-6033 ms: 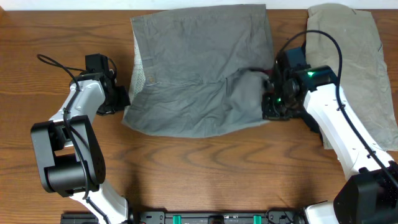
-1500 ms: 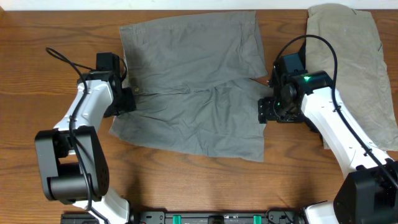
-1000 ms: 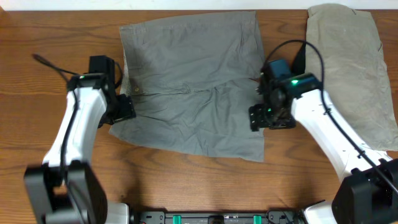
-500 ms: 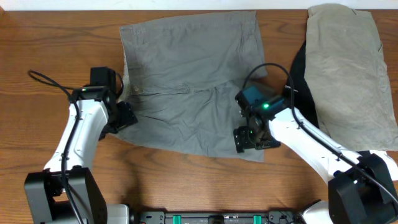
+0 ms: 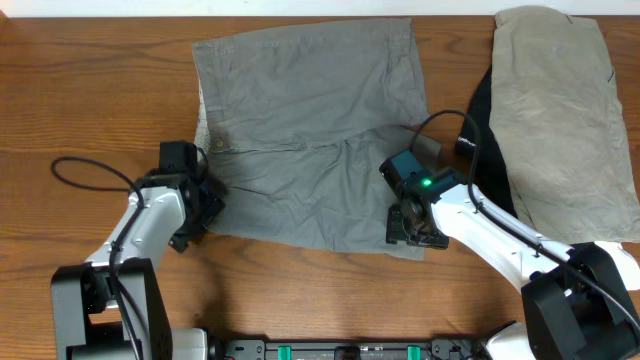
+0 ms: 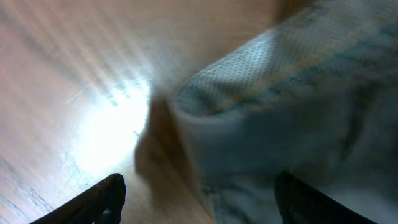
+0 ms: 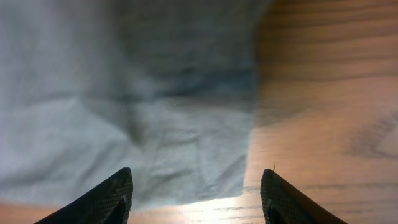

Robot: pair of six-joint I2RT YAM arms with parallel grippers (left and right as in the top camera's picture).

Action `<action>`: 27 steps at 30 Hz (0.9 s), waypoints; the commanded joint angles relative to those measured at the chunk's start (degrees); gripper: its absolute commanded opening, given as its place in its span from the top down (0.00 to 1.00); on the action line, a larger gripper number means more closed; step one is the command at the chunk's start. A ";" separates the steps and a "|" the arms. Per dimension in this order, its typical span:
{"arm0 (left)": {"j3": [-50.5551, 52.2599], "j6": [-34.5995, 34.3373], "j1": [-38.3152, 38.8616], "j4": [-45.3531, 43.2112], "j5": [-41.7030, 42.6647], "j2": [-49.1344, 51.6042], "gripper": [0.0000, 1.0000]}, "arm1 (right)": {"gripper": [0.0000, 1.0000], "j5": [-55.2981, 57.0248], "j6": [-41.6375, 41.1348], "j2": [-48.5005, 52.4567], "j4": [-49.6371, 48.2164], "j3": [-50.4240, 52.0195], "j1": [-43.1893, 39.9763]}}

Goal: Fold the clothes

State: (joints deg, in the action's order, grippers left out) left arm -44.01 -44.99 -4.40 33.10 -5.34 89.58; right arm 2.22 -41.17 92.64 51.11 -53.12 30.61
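The shorts (image 5: 310, 130) are plain medium grey, with a pale, finely speckled lining (image 6: 249, 68). The tabletop (image 5: 100, 80) is warm brown with wood grain. One garment (image 5: 555, 110) is light beige-khaki, and the cloth (image 5: 488, 110) beside it is black. The left arm (image 5: 140, 225) and right arm (image 5: 485, 228) are white with black joints.

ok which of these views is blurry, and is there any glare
Left wrist view: the most blurred, with a bright glare patch on the table beside the shorts. Right wrist view: slightly soft, faint glare on the wood near the bottom edge. Overhead view: sharp and evenly lit.
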 commanded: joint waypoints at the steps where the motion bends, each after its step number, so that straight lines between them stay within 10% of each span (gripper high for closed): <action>1: 1.79 -10.99 -0.31 -1.40 -5.33 0.22 0.22 | 0.36 4.63 -9.86 0.15 -0.13 0.31 0.44; 27: 2.23 -14.27 -0.31 -8.52 -7.30 0.35 0.22 | 0.32 4.46 -27.61 0.26 -1.36 2.32 3.85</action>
State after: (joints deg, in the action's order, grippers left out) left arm -42.24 -58.54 -4.40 24.38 -11.16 89.58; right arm 5.28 -66.08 92.64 50.68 -52.01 32.60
